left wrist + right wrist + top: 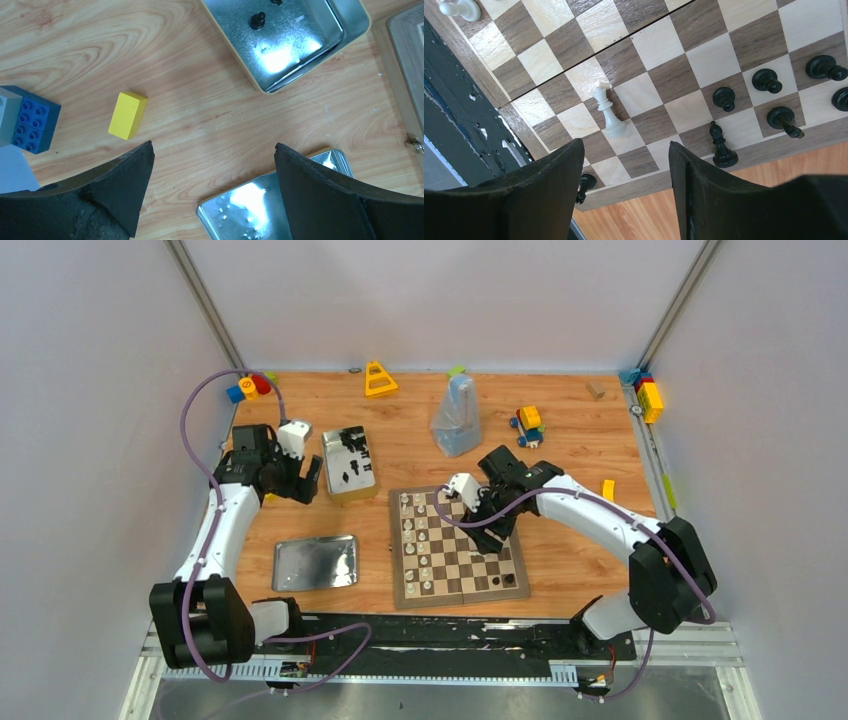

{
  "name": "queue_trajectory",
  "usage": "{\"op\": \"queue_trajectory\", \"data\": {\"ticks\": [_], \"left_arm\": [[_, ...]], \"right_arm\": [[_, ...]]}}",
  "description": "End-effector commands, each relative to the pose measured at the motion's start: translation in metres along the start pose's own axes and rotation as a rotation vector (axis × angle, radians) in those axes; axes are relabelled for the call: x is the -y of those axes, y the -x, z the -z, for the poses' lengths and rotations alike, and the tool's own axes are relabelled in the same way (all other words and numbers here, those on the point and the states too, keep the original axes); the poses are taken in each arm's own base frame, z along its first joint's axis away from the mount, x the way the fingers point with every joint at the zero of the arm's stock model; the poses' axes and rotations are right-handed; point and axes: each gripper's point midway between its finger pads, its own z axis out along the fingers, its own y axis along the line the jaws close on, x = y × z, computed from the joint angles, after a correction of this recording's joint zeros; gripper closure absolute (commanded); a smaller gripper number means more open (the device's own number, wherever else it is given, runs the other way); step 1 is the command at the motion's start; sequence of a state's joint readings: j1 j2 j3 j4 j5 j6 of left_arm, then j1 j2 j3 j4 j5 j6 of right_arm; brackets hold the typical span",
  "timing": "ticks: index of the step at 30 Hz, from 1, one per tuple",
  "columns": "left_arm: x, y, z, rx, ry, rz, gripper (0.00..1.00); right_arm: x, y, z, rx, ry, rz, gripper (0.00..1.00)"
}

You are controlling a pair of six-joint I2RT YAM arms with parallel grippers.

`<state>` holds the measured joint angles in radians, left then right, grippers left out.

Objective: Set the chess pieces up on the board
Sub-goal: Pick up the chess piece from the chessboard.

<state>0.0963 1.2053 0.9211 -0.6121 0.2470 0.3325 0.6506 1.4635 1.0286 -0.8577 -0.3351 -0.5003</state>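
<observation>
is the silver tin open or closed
Open: the tin shows black pieces inside; its lid lies apart on the table.

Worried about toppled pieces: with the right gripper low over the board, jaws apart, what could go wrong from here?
1. The white piece lies on its side just ahead of the right gripper, whose jaws are open; a finger could clip and shift it in pulling away.
2. A black piece stands close beside one finger, near the edge of the board; a sideways move might knock it onto the table.
</observation>
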Motion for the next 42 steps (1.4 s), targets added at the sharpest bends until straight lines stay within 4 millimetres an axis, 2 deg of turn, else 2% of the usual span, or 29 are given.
{"op": "queue_trajectory", "data": {"ticks": [1,8,20,31,42], "left_arm": [[0.002,0.015,0.011,0.063,-0.022,-0.021,0.03],[0.003,0.017,0.012,0.066,-0.024,-0.021,0.03],[0.003,0.017,0.011,0.070,-0.025,-0.024,0.03],[0.003,0.015,0.011,0.065,-0.024,-0.024,0.03],[0.003,0.014,0.008,0.056,-0.028,-0.021,0.03]], "right_arm": [[0.004,0.008,-0.006,0.061,-0.003,0.027,0.36],[0.007,0.002,-0.021,0.040,0.012,0.007,0.43],[0.000,-0.003,-0.029,0.018,0.060,-0.020,0.58],[-0.010,-0.009,-0.029,0.003,0.099,-0.038,0.61],[-0.011,-0.013,-0.032,-0.009,0.106,-0.042,0.64]]}}
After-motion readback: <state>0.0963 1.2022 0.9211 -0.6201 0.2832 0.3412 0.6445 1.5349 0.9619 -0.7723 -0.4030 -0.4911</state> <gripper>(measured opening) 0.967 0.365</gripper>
